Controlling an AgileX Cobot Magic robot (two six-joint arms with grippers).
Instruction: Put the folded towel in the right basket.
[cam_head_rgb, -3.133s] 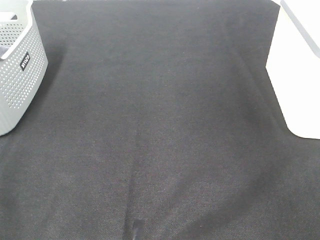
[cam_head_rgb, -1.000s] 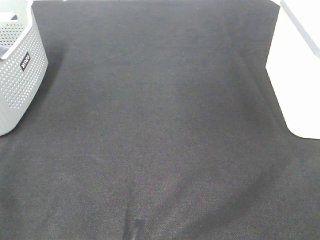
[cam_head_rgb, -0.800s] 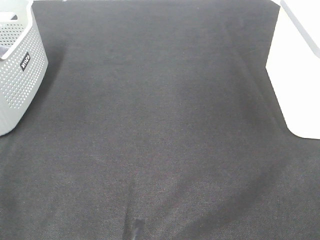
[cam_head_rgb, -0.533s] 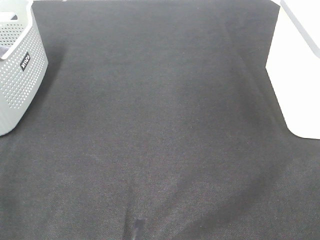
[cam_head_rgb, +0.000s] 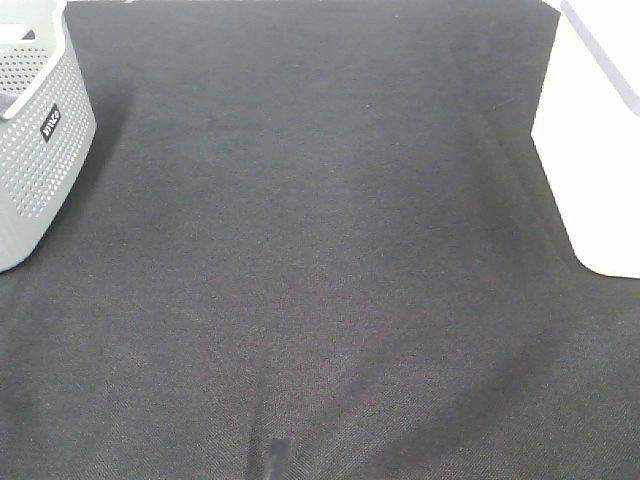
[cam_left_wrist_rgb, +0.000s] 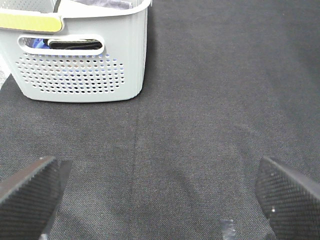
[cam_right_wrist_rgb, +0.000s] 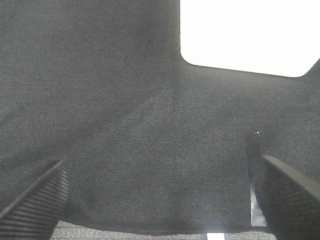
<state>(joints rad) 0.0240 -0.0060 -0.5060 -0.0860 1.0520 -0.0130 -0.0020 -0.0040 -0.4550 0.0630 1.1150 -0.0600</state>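
No towel lies on the black cloth. The grey perforated left basket holds folded fabric: in the left wrist view a dark folded piece shows through the handle hole of that basket, and grey cloth lies on top. The white right basket stands at the right edge and also shows in the right wrist view; its inside is hidden. My left gripper is open and empty above the cloth. My right gripper is open and empty. Neither gripper shows in the exterior view.
A small strip of tape sits on the cloth near the front edge and also shows in the left wrist view. The cloth has soft creases running from the front middle.
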